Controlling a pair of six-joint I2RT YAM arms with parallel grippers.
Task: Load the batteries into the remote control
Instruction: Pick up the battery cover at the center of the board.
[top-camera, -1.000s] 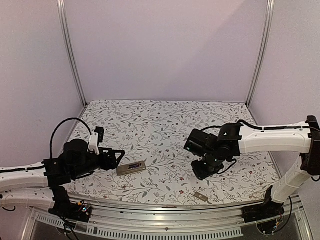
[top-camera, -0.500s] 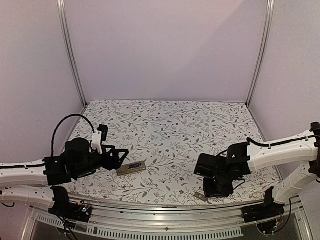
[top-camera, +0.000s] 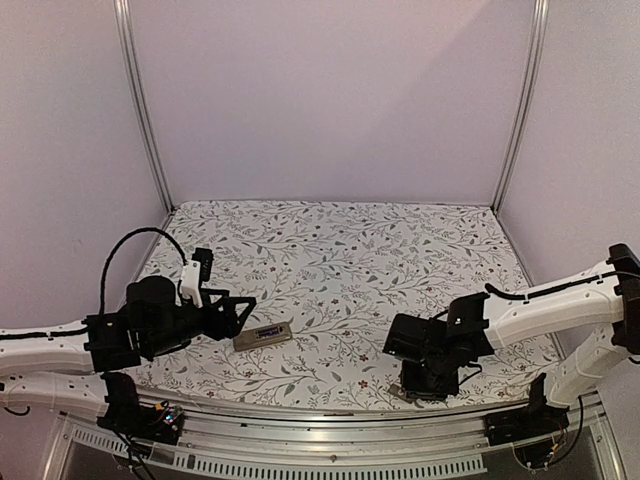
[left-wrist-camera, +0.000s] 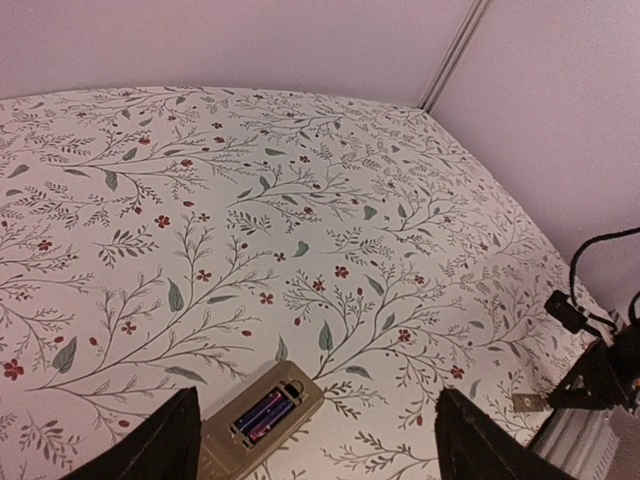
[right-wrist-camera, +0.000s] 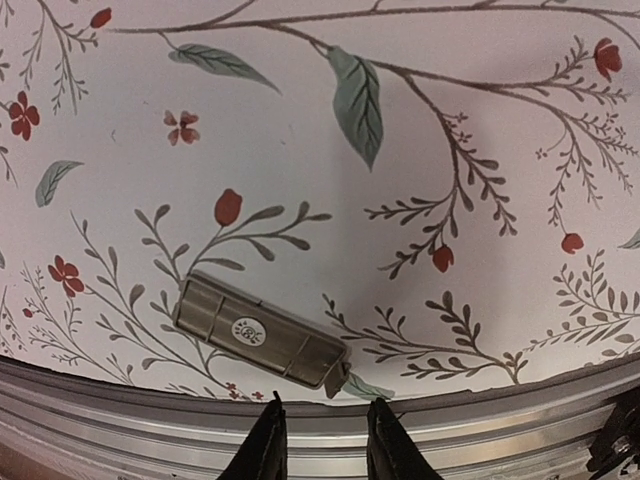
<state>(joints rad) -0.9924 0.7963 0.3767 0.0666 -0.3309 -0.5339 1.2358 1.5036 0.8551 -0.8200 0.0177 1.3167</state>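
Note:
The remote control lies grey-tan underside up on the floral cloth, left of centre. Its battery compartment is uncovered, and the two dark batteries lie side by side inside it. My left gripper hovers just left of the remote. In the left wrist view this gripper is wide open, with the remote between its fingers and touching neither. My right gripper hangs low over the table's near edge. Its jaws stand narrowly apart and hold nothing. The small grey-tan cover piece lies just beyond its fingertips.
The metal rail of the table's near edge runs right under the right gripper's fingers. The right arm stretches in low from the right. Lilac walls and aluminium posts close the back and sides.
The right arm has swung from mid-table down to the near edge, over the cover piece, and its jaws have narrowed. The left gripper has barely moved.

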